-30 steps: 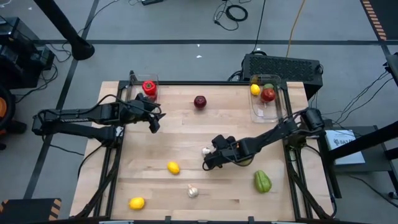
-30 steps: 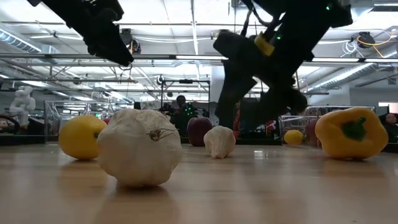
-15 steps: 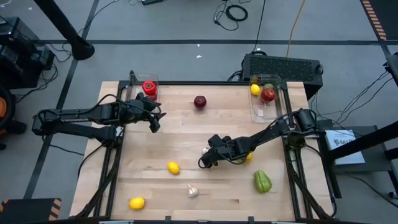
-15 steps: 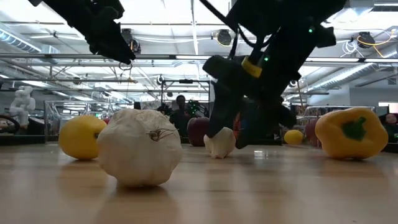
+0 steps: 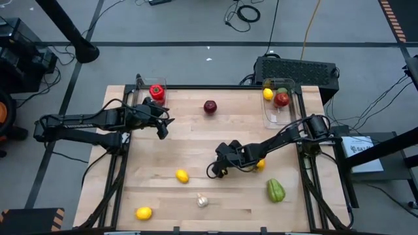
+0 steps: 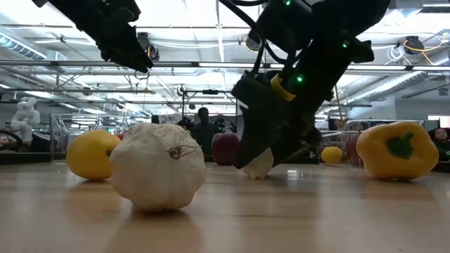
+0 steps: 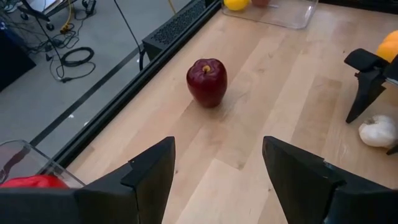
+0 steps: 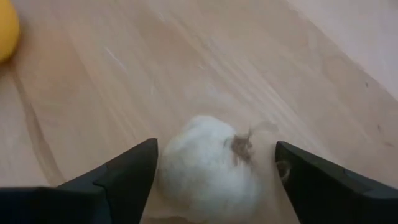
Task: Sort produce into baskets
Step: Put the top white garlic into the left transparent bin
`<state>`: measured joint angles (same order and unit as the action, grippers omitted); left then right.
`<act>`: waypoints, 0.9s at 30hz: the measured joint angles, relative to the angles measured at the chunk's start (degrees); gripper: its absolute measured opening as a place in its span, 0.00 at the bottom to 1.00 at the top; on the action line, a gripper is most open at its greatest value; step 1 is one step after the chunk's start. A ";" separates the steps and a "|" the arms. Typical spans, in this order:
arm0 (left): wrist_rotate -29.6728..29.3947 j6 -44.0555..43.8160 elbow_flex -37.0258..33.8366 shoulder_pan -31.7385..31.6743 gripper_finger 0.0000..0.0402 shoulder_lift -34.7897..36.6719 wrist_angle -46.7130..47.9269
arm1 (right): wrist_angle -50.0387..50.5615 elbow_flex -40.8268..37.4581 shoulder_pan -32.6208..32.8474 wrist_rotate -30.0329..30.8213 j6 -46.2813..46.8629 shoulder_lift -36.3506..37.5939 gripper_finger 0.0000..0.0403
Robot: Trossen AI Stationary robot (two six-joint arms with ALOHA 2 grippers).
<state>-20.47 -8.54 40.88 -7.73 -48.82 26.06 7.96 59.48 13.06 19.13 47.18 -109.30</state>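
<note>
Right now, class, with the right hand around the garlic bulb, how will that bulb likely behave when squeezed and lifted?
The garlic bulb looks rounded and lumpy, so it may roll or twist between the right hand's fingers. Its papery skin could slip or flake. It is small, so it is probably light.

White garlic bulb (image 8: 211, 165) on the pale wood table (image 5: 196, 140); dark red apple (image 5: 209, 106); beyond it, a clear basket (image 5: 281, 111) holds red and yellow produce.
</note>
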 joint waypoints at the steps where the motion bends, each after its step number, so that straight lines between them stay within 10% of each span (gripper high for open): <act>1: 0.00 0.00 0.00 0.00 0.62 0.00 0.04 | 0.41 0.00 0.00 -0.03 0.02 0.00 0.76; 17: 0.02 0.00 0.00 0.00 0.62 0.00 0.15 | 1.64 0.00 -0.02 -0.19 -2.05 0.09 0.51; 27: 0.02 0.00 0.00 0.00 0.62 0.00 0.13 | 3.67 3.92 -0.72 -3.58 -3.94 0.11 0.52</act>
<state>-20.45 -8.54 40.88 -7.73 -48.82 26.20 11.64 63.41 12.34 15.55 43.24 -109.19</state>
